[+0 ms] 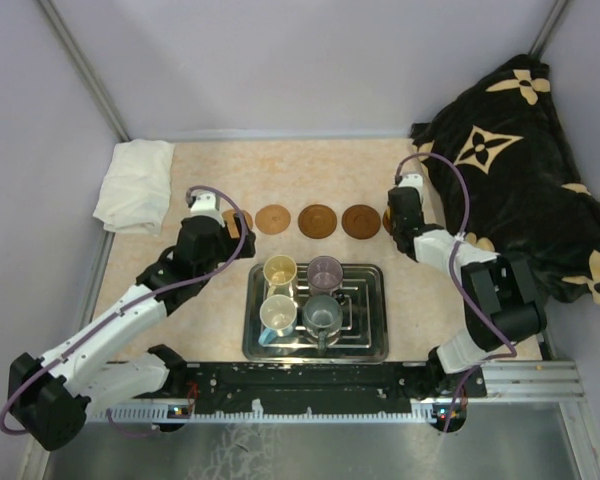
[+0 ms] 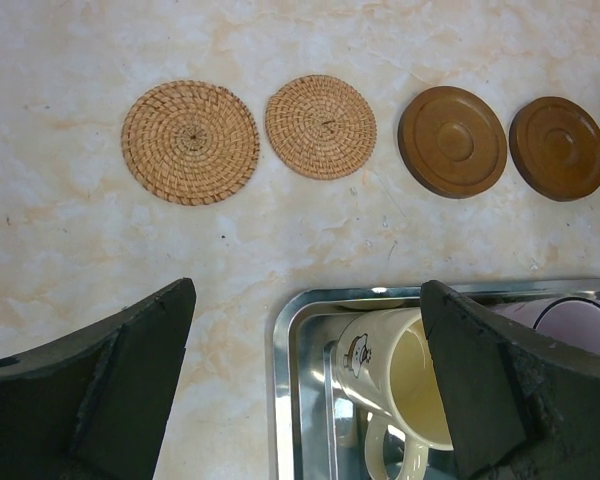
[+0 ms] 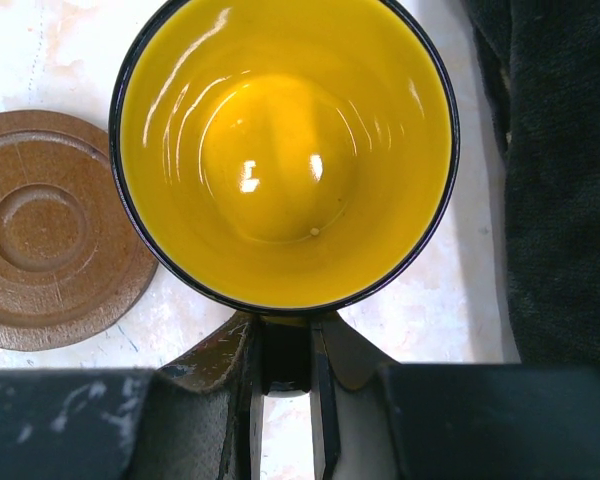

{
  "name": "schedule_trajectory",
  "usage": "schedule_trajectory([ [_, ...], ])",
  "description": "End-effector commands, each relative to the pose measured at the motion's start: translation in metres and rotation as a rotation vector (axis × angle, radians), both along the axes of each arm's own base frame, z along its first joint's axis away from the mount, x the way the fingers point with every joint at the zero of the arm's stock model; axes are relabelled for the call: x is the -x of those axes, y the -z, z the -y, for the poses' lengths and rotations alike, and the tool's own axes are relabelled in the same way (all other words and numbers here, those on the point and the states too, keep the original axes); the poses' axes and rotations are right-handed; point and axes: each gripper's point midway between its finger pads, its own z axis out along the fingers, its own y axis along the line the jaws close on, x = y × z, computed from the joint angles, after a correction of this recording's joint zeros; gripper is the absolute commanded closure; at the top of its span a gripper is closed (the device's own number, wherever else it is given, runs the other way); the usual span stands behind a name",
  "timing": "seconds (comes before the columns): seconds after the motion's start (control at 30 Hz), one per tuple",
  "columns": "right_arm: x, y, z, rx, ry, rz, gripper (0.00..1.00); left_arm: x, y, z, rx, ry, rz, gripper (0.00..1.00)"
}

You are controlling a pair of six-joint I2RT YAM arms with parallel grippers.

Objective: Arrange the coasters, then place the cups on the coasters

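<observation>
Coasters lie in a row: two woven ones (image 2: pixel 190 142) (image 2: pixel 321 126), then dark wooden ones (image 2: pixel 452 141) (image 2: pixel 558 148). My left gripper (image 2: pixel 305 300) hangs open and empty above the tray's far left corner, close to the cream-yellow cup (image 2: pixel 400 385). The tray (image 1: pixel 372 345) also holds the purple cup (image 1: pixel 325 271), the white cup (image 1: pixel 278 314) and the grey cup (image 1: pixel 322 315). My right gripper (image 3: pixel 285 345) is shut on the handle of the orange-yellow cup (image 3: pixel 285 150), upright beside a wooden coaster (image 3: pixel 45 230). What lies under that cup is hidden.
A black patterned blanket (image 1: pixel 520 170) is heaped at the right, close to my right gripper (image 1: pixel 405 205). A folded white cloth (image 1: pixel 135 185) lies at the far left corner. Purple walls close in the table at the back and both sides.
</observation>
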Motion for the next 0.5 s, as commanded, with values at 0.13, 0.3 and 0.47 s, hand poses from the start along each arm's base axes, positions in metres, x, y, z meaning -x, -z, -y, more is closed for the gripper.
schedule_trajectory([
  [0.13, -0.014, -0.046, 0.007, -0.033, 0.063, 0.174, 1.00, 0.001, -0.010, -0.003, 0.015, -0.011, 0.023, 0.00],
  [0.3, -0.012, -0.041, 0.007, -0.039, 0.061, 0.168, 1.00, 0.000, -0.010, -0.003, 0.014, -0.011, 0.023, 0.00],
  [0.47, -0.015, -0.041, 0.006, -0.056, 0.047, 0.175, 1.00, 0.001, -0.010, -0.003, 0.010, -0.014, 0.021, 0.00],
])
